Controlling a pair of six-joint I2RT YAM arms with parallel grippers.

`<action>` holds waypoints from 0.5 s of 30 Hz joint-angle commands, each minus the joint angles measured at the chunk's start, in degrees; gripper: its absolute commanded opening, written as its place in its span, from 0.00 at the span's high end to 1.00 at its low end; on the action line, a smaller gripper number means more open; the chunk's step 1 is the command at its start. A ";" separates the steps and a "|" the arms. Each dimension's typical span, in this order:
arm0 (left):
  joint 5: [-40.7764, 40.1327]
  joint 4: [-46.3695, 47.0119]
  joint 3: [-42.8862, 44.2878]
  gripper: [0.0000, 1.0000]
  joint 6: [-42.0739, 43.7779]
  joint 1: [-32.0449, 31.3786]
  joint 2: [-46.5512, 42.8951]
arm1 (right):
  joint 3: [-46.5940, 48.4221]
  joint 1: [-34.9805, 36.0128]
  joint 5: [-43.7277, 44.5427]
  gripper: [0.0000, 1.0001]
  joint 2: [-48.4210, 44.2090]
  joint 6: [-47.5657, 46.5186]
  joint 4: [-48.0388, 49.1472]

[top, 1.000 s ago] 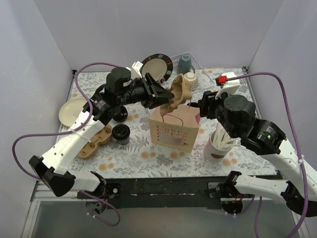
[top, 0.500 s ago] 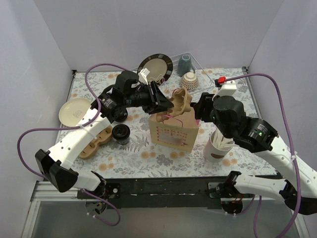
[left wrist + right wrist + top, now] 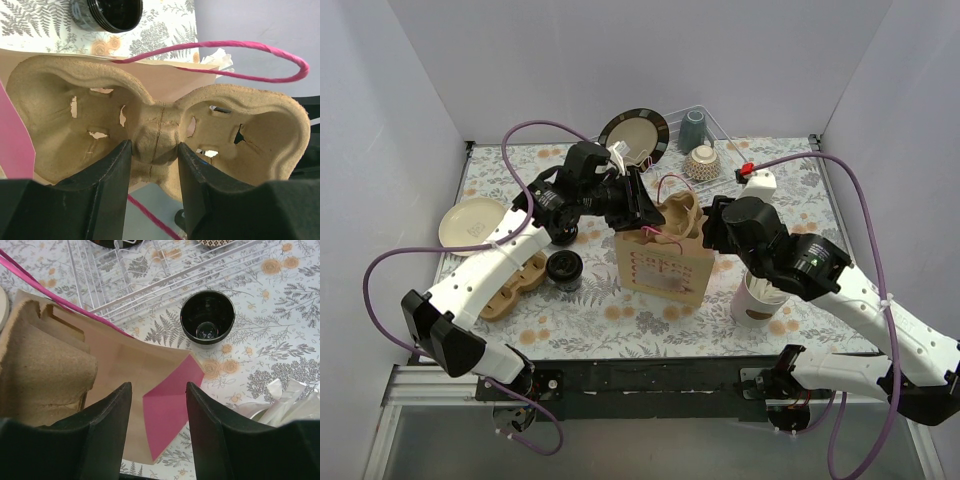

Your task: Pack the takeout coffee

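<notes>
My left gripper (image 3: 645, 211) (image 3: 154, 145) is shut on the middle bridge of a brown pulp cup carrier (image 3: 678, 212) (image 3: 65, 115), held in the mouth of the paper bag (image 3: 665, 265) with pink handles. My right gripper (image 3: 713, 226) (image 3: 159, 387) hangs open above the bag's (image 3: 125, 360) right side, nothing between its fingers. One black takeout cup (image 3: 207, 317) stands open and empty on the table beside the wire rack. Another black cup (image 3: 563, 268) (image 3: 107, 12) stands left of the bag. A third one (image 3: 560, 234) is half hidden under my left arm.
A second pulp carrier (image 3: 515, 285) lies on the table at the left, near a white plate (image 3: 468, 224). A white cup of stirrers (image 3: 756, 297) stands right of the bag. The wire rack (image 3: 720, 135) at the back holds a dark plate, a grey-blue mug (image 3: 692, 128) and a patterned bowl.
My left gripper has carried the carrier down into the bag's mouth. My right arm has swung left toward the bag, its jaws a little narrower.
</notes>
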 commanded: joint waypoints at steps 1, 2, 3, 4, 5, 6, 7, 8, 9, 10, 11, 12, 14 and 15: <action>-1.70 -3.35 3.12 0.86 3.93 -0.13 0.16 | -2.05 0.19 1.42 0.45 -0.70 2.31 0.28; -1.79 -3.62 3.20 0.86 4.46 -0.13 0.25 | -2.49 0.27 1.42 0.45 -0.70 2.49 0.46; -1.88 -3.80 3.20 0.86 4.81 -0.13 0.25 | -3.19 0.19 1.50 0.45 -0.79 2.75 0.72; -2.23 -4.15 3.29 0.86 4.99 -0.13 0.34 | -3.46 0.19 1.16 0.45 -0.88 3.10 0.98; -2.32 -4.24 3.38 0.86 5.42 -0.13 0.51 | -3.63 0.19 0.63 0.45 -0.88 3.36 1.33; -2.40 -4.32 3.47 0.86 5.60 -0.13 0.60 | -3.81 0.19 0.19 0.45 -1.14 3.63 1.77; -2.32 -4.59 3.29 0.86 5.69 -0.13 0.69 | -4.25 0.19 -0.33 0.45 -1.32 3.63 3.34; -2.49 -4.50 3.38 0.87 5.61 -0.13 0.78 | -4.60 0.19 -1.38 0.45 -1.67 3.63 4.14; -2.32 -4.50 3.21 0.86 5.78 -0.13 0.69 | -4.86 0.27 -1.74 0.46 -2.02 3.72 4.93; -2.06 -4.41 3.20 0.87 5.69 -0.13 0.78 | -4.78 0.28 -2.01 0.46 -2.11 4.07 5.29; -2.05 -4.41 3.20 0.87 5.69 -0.13 0.78 | -4.60 0.19 -2.36 0.46 -2.11 4.42 5.29; -2.05 -4.33 3.29 0.87 5.69 -0.13 0.78 | -4.43 0.19 -2.54 0.46 -2.02 4.42 5.12; -2.14 -4.50 3.82 0.87 5.69 -0.13 0.69 | -3.73 0.19 -2.80 0.46 -1.76 4.77 4.06; -2.14 -4.76 3.99 0.87 5.69 -0.13 0.86 | -3.55 0.19 -2.98 0.46 -1.67 4.77 3.89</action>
